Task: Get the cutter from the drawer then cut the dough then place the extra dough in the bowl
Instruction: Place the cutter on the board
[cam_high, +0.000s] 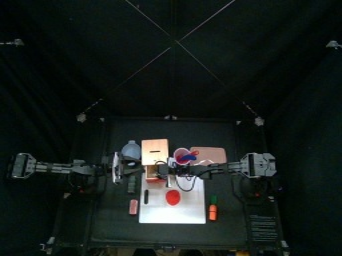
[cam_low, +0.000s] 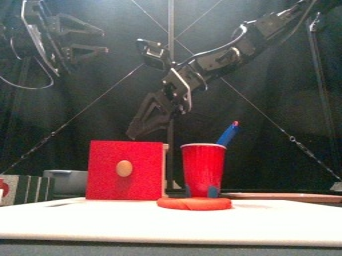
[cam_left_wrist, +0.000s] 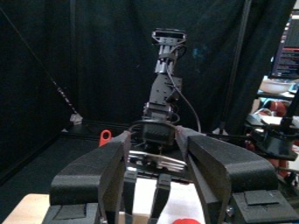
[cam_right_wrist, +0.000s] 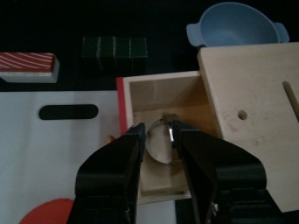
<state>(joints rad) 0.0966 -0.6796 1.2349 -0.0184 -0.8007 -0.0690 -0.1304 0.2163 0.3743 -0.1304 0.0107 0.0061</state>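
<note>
The wooden box (cam_right_wrist: 251, 87) has its red-fronted drawer (cam_right_wrist: 156, 179) pulled out over the white cutting board (cam_right_wrist: 59, 144). My right gripper (cam_right_wrist: 165, 133) hangs above the drawer with its jaws open around the metal cutter (cam_right_wrist: 162, 145). In the front view the right gripper (cam_low: 150, 118) sits well above the box's red front (cam_low: 127, 170). A flat red dough disc (cam_high: 174, 198) lies on the board (cam_high: 194, 212), in front of the red cup (cam_low: 205, 168). The blue-grey bowl (cam_right_wrist: 239, 24) stands beyond the box. My left gripper (cam_high: 127, 170) waits open at the board's left edge.
A blue toy knife (cam_low: 227, 132) sticks out of the red cup. Left of the box, off the board, lie a dark green sushi roll (cam_right_wrist: 114, 48) and a red-and-white toy food (cam_right_wrist: 26, 63). Another small toy (cam_high: 211, 210) rests at the board's right side.
</note>
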